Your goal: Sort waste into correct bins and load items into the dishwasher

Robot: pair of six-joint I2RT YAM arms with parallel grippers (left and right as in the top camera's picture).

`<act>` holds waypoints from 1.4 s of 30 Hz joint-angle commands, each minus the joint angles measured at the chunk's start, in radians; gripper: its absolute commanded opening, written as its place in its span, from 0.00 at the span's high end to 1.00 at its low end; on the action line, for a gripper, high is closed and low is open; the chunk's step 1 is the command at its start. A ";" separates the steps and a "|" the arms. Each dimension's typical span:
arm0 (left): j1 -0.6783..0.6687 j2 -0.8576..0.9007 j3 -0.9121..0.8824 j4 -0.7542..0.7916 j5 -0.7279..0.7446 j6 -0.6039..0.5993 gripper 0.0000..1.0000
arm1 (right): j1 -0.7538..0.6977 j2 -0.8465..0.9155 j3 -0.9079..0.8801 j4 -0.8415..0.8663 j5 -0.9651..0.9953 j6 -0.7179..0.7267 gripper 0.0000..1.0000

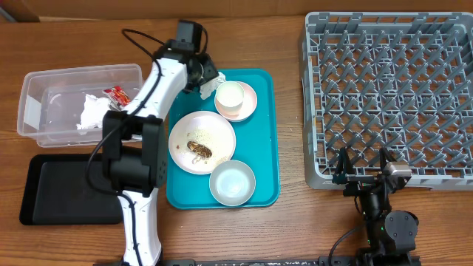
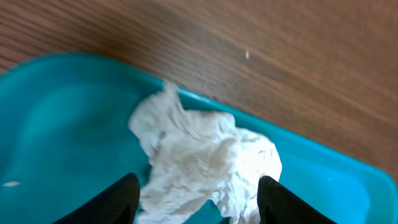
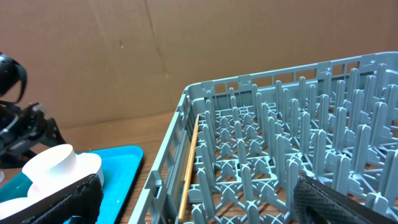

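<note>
1. One dish rack [image 1: 384, 96] fills the far right corner of the table [image 1: 288, 236]. No crockery is visible in it, but a wooden chopstick is, so loading is judged already begun. The right gripper [image 1: 363, 166] hangs at its near edge with jaws wide apart and nothing between them, apparently parked for rack work.
2. The teal tray [image 1: 267, 133] sits mid-table and carries all the crockery.
3. The clear tub [image 1: 44, 81], at the left edge, holds a white napkin [image 1: 92, 111] and the red-and-white wrapper [image 1: 118, 94], so it evidently serves as the dry-waste bin.
4. The black tray [image 1: 66, 188], at the near left corner, shows nothing inside.
5. The plate [image 1: 214, 129], at the teal tray's centre, bears the brown food scraps [image 1: 199, 151] and crumbs. It is judged unfit for racking until scraped.
6. The bowl [image 1: 232, 182] lies at the tray's near edge.
7. The cup [image 1: 230, 96] stands on the pink saucer [image 1: 251, 100] near the far edge.
8. A crumpled napkin [image 2: 199, 162] lies in the tray's far left corner. The left gripper [image 2: 198, 183] straddles it, a finger on each side. Firm pinch cannot be confirmed.
</note>
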 commanded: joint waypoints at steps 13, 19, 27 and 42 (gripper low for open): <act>-0.035 0.062 0.005 -0.024 -0.178 -0.006 0.53 | -0.008 -0.003 -0.010 0.003 -0.005 -0.006 0.00; -0.036 0.064 0.005 -0.036 -0.163 -0.003 0.75 | -0.008 -0.003 -0.010 0.003 -0.005 -0.006 0.00; -0.028 -0.007 0.033 -0.103 -0.163 -0.003 0.96 | -0.008 -0.003 -0.010 0.003 -0.005 -0.006 0.00; 0.180 -0.499 0.084 -0.422 -0.301 -0.057 0.96 | -0.008 -0.003 -0.010 0.003 -0.005 -0.006 0.00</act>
